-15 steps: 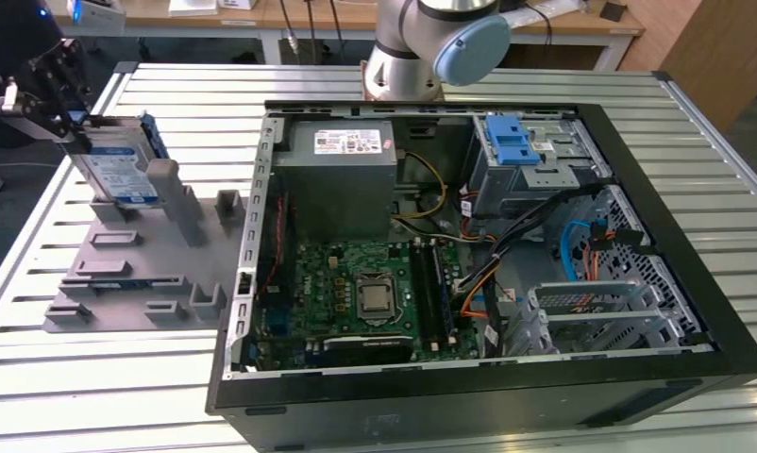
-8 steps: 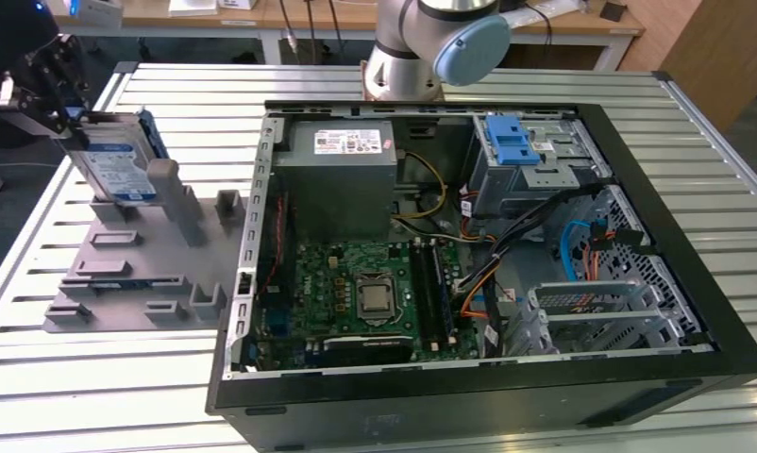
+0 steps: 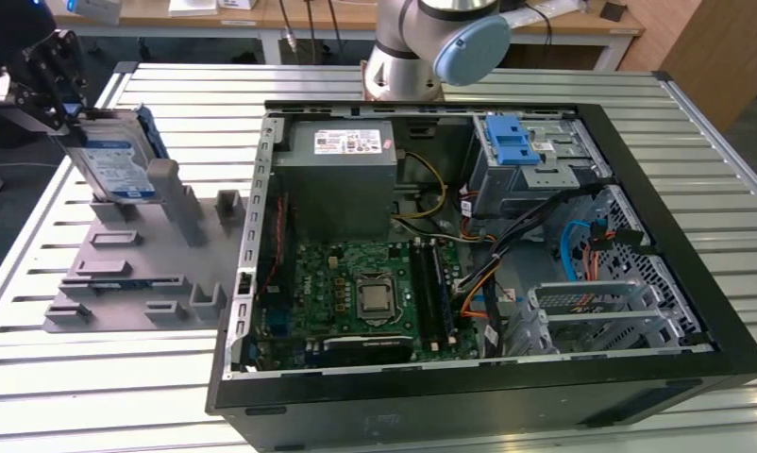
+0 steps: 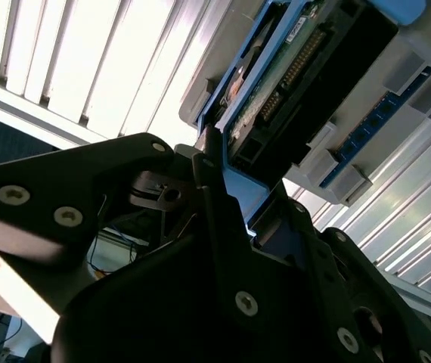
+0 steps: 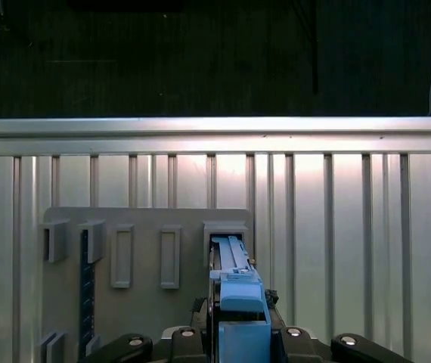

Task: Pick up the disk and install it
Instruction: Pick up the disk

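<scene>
The disk [image 3: 111, 156], silver with a white and blue label and a blue bracket, stands on edge over the grey slotted holder [image 3: 126, 274] at the exterior view's left. My gripper [image 3: 66, 111] is shut on its upper edge. In the first wrist view the blue bracket of the disk [image 5: 238, 291] runs from between the black fingers [image 5: 287, 334] down toward a slot of the holder [image 5: 147, 227]. The second wrist view shows the disk [image 4: 299, 68], circuit-board side and connector visible, clamped in the gripper [image 4: 234, 200]. Whether its lower edge still sits in the slot I cannot tell.
An open computer case [image 3: 681, 283] lies on the slatted metal table [image 3: 114, 387], to the holder's right in the exterior view. Inside are a grey power supply [image 3: 341, 160], a motherboard [image 3: 366, 293], cables, and a silver cage with a blue latch [image 3: 520, 146]. The arm's base [image 3: 411, 52] stands behind the case.
</scene>
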